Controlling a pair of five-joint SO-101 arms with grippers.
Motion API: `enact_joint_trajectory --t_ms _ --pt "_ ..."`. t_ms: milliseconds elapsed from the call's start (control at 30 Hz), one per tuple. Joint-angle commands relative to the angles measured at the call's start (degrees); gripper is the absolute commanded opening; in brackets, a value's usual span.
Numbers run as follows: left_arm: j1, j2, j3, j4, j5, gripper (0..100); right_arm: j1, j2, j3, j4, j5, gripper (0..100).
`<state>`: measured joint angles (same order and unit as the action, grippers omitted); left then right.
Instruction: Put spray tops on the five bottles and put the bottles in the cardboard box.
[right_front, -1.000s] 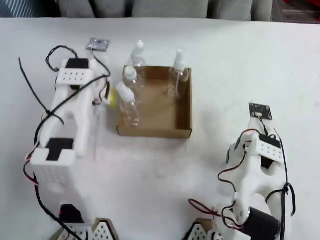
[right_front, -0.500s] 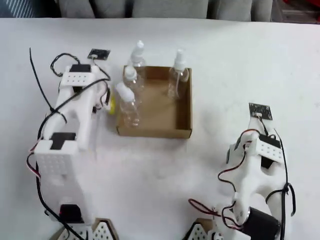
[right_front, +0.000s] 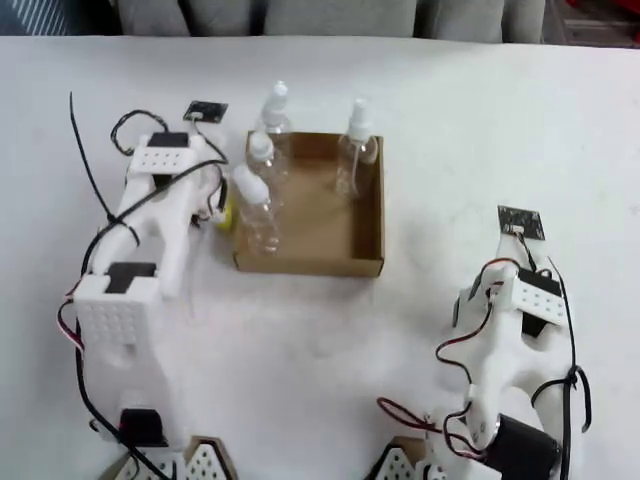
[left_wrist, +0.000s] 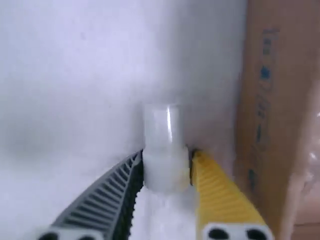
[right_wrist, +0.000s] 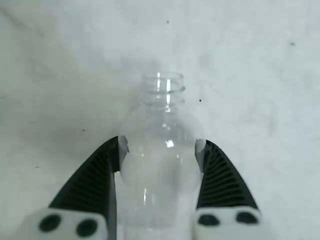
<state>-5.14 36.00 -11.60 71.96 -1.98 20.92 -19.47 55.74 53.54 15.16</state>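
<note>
Toward four o'clock on the white table, the right gripper clasps a clear, uncapped bottle by its shoulders. Farther off, at the nine o'clock wall of the cardboard box, the left gripper pinches a white spray top just outside the box. Four capped bottles stand at the box: three along its nine o'clock side, one at one o'clock against the far wall.

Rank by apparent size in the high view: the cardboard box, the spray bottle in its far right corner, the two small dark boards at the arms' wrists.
1. cardboard box
2. spray bottle
3. left dark board and right dark board: they look alike, so no ranking between them.
</note>
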Motion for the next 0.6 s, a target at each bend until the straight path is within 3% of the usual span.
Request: enact_joint_trajectory --t_ms 0,167,433,567 --pt "-0.57 -0.04 -2.37 -2.99 0.7 4 -0.92 -0.57 0.18 -1.54 -0.44 1.6" --pt "-0.92 -0.48 -2.29 -2.37 0.7 2 -0.92 -0.57 0.18 -1.54 -0.44 1.6" --pt "-1.1 -13.32 -0.97 8.7 0.7 2 -0.66 -1.27 0.09 -1.54 -0.97 1.6" --pt "-1.1 -24.4 8.97 5.1 0.7 2 0.13 -2.59 -2.11 -1.54 -1.14 1.6"
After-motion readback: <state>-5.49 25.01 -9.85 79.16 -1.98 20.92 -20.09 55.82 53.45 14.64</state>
